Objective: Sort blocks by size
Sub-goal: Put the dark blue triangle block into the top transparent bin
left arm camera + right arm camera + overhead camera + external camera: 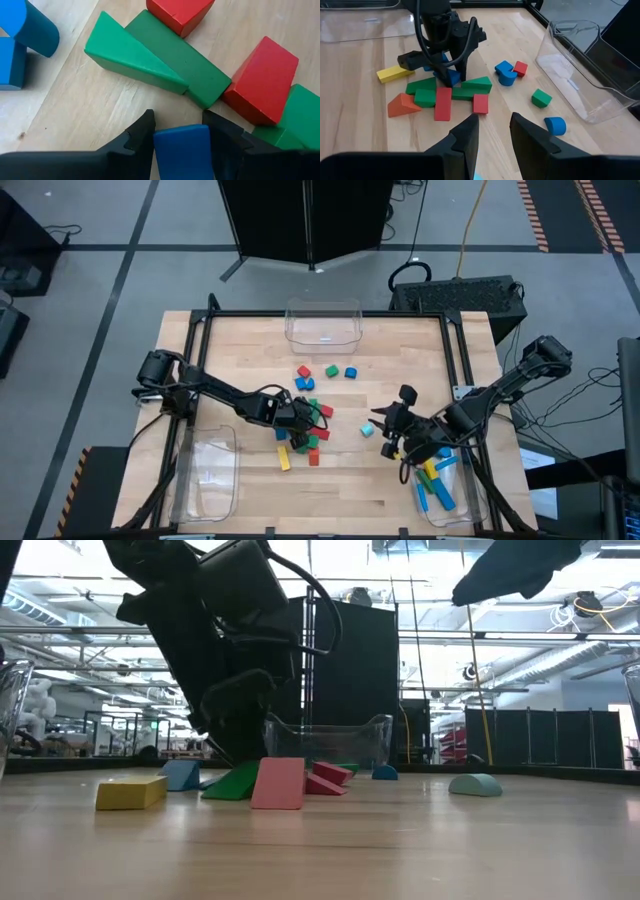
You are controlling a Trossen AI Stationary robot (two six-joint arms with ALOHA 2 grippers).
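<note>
Where blocks (165, 65) crowd, left jaws' blue block (182, 150).

Looks like we're in a robotics lab: a framed wooden table (330, 480) sits on grey floor marked with tape lines, cables (575, 405) trailing off beside it. Across the table we see black curtain partitions (560, 740), metal racks (120, 725) and bright ceiling strip lights (340, 555).

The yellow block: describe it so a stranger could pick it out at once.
Start at the pile of blocks in the middle of the wooden table. The yellow block lies at the pile's edge nearest the front, beside the left bin. It is the only yellow piece there.
</note>
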